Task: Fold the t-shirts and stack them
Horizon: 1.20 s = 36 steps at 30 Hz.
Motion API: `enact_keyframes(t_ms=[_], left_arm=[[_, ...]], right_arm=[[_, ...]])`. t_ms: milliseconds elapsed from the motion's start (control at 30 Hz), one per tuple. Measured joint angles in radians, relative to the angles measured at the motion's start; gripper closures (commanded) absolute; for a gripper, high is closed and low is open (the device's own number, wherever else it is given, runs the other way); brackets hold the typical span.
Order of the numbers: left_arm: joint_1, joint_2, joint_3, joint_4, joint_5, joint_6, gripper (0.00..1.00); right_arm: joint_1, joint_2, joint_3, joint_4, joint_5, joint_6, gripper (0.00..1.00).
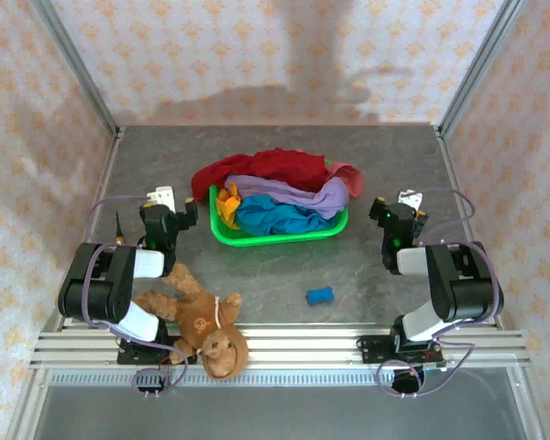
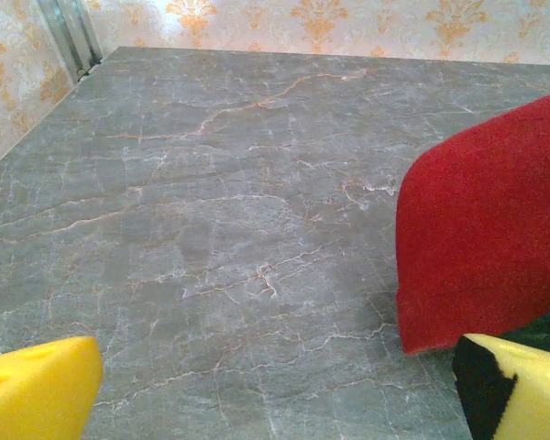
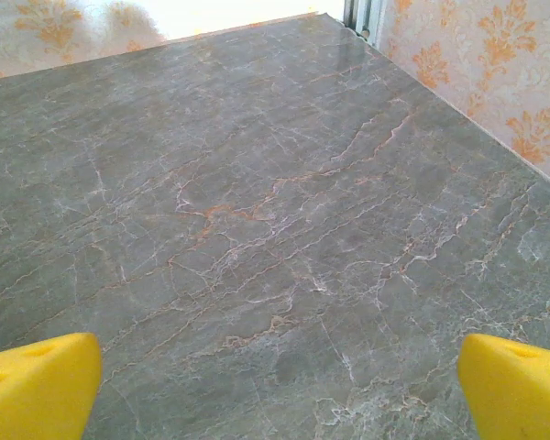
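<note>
Nearest, behind the left gripper [image 1: 176,203] and beside its arm's base: bear [image 1: 203,323], sprawled over the table's near edge. Blue piece [image 1: 320,295] lies behind the right gripper [image 1: 396,203], off towards the left one, apart from everything.

Both grippers hover low over the table [image 1: 385,275], jaws spread wide, nothing in them. Each wrist view has yellow fingertips [image 2: 37,390] at the bottom corners with bare marble between.

Between the grippers, nearer the left one: basket [image 1: 275,238]. All tees are in it, heaped and unfolded:
- orange tee [image 1: 227,207] at the end by the left gripper
- teal tee [image 1: 273,218] against the near rim
- lavender tee [image 1: 289,191] beyond it
- red tee [image 1: 275,165] farthest, on top, spilling over the far rim

In the left wrist view, red cloth hangs just ahead-right of that gripper's right finger. I cannot tell whether they touch.

Judgement: no fold or stack made yet. The step in hand is drawing out the first tee. Red is topmost and closest to the left gripper, so it goes first.
- pinch one layer at the hanging edge, not a bunch
- lift high enough to clear the rim, or the basket drags
- watch that lavender does not ride up with it
- spread it on bare table ahead of the right gripper, away from the bear and the blue piece
</note>
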Motion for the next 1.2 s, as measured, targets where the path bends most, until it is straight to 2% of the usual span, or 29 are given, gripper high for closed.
enact_keyframes(t_ms=[833,1000,1200], left_arm=[[0.000,-0.002,0.006,-0.015,0.007,0.000,0.00],[0.000,-0.093,0.080,-0.212,-0.031,-0.003,0.00],[0.000,-0.223,0.286,-0.458,-0.058,-0.027,0.01]], right_arm=[[0.000,-0.005,0.001,-0.009,0.003,0.000,0.01],[0.000,-0.187,0.104,-0.315,-0.030,0.002,0.01],[0.000,-0.431,0.317,-0.642,-0.054,0.047,0.01]])
